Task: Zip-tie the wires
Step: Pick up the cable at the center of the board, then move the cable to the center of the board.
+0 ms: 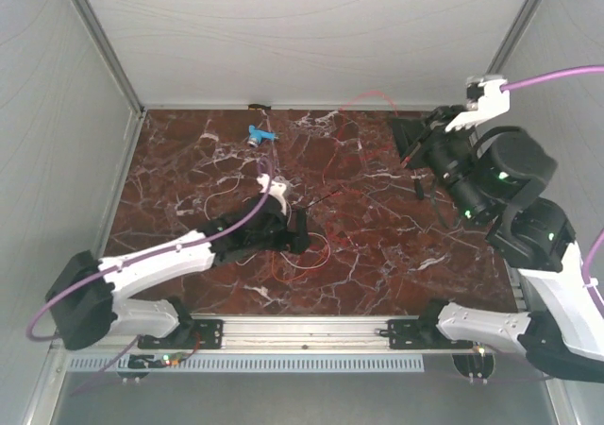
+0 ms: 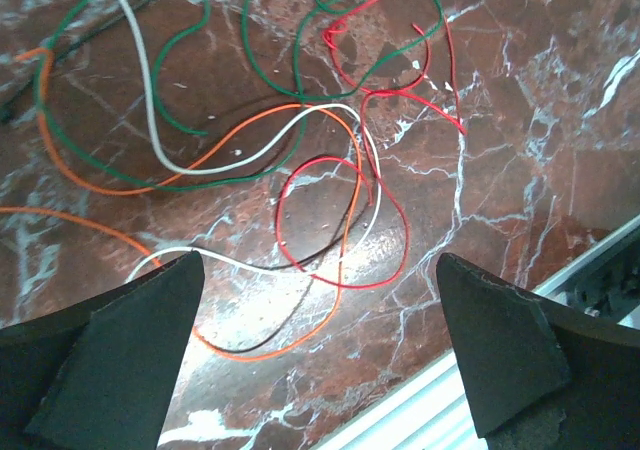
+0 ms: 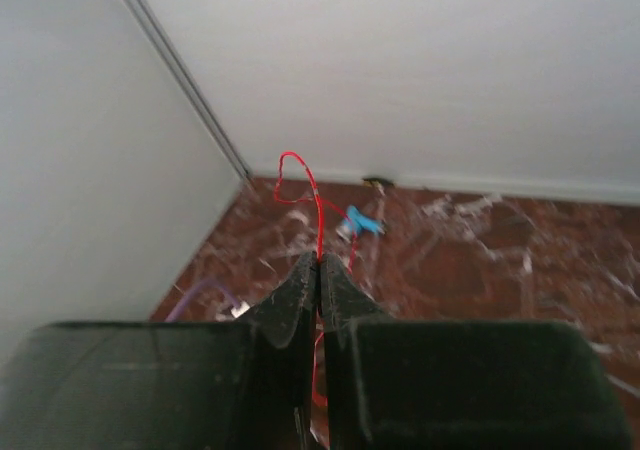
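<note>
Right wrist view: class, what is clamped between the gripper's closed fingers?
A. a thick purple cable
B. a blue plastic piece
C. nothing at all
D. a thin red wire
D: the right gripper is shut, and a thin red wire rises in a loop straight out of the seam between its fingertips.

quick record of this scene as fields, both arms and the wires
left pincer: open, above the wires, holding nothing
right pincer: shut on red wire, held up at the far right
wires: loose tangle of red, orange, white and green strands lying on the table, not bundled
blue piece: far side of table, apart from the left pincer
</note>
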